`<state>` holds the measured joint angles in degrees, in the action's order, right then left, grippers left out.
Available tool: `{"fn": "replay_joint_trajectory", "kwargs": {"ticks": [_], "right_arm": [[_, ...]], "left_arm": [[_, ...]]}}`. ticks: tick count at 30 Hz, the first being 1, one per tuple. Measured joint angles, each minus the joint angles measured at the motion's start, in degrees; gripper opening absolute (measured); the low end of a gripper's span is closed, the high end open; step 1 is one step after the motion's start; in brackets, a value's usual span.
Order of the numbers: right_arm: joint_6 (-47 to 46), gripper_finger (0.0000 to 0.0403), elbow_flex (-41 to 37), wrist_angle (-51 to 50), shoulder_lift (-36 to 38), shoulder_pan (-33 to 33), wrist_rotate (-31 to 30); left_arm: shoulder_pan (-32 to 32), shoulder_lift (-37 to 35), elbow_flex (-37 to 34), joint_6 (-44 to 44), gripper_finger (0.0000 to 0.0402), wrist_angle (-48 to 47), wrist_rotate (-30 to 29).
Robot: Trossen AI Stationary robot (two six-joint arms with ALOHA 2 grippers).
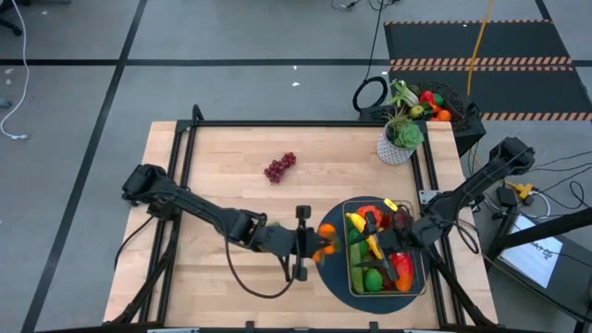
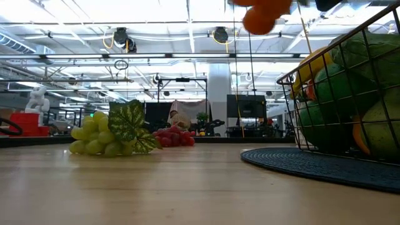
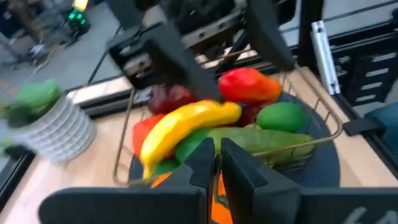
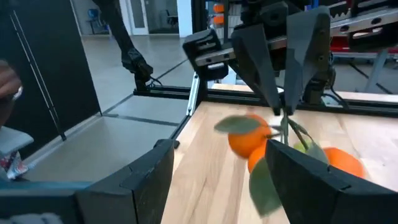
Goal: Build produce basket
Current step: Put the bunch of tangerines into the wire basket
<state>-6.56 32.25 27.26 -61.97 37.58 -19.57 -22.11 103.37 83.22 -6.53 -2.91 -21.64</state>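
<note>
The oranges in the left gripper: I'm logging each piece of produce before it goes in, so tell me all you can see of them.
The oranges are a small cluster of glossy, plastic-looking orange fruits joined by a thin stem with green leaves. The left gripper, shut on that stem, holds them in the air, dangling clear of the table beside the near-full basket, above the dark mat's edge. Nothing else touches them. The low view shows more than one fruit hanging high above the tabletop.

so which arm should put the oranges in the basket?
Left. The left gripper is shut on the oranges by their stem, lifted off the table at the basket's near edge. The right gripper hangs open over the basket, holding nothing.
</note>
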Motion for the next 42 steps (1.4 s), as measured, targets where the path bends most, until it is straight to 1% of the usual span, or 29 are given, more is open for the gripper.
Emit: {"fn": "replay_joint_trajectory", "kwargs": {"ticks": [4, 7, 11, 14, 19, 30, 32, 36, 42], "right_arm": [[-1.4, 0.0247, 0.0, 5.7, -3.9, -0.1, -2.5], [-0.1, 0.0251, 0.0, 9.4, -6.9, -0.1, -4.1], [1.0, 0.0258, 0.0, 11.2, -9.8, -0.9, -7.6], [1.1, 0.0257, 0.0, 12.6, -11.2, -1.9, -9.0], [2.0, 0.0246, 0.0, 15.2, -12.9, -2.4, -7.4], [3.0, 0.0208, 0.0, 17.4, -13.5, -2.4, -6.9], [3.0, 0.0201, 0.0, 17.6, -13.5, -2.4, -5.7], [2.8, 0.0188, 0.0, 17.6, -13.5, -2.4, -5.7], [2.8, 0.0155, 0.0, 17.1, -13.5, -2.4, -5.6]], "left_arm": [[0.2, 2.1, 0.0, -3.4, 0.003, 4.1, 3.6], [0.2, 2.6, 0.0, -5.0, 0.003, 5.9, 4.4], [0.4, 2.5, 0.0, -5.4, 0.003, 7.7, 6.7], [0.3, 2.5, 0.0, -5.8, 0.003, 8.9, 7.5], [0.3, 2.5, 0.0, -5.6, 0.003, 9.8, 8.0], [0.4, 2.7, 0.0, -5.6, 0.003, 10.6, 7.9], [0.5, 3.6, 0.0, -5.7, 0.003, 12.2, 7.9], [0.5, 5.1, 0.0, -7.1, 0.003, 15.4, 8.1], [0.6, 5.2, 0.0, -8.1, 0.003, 15.4, 8.1]]}}
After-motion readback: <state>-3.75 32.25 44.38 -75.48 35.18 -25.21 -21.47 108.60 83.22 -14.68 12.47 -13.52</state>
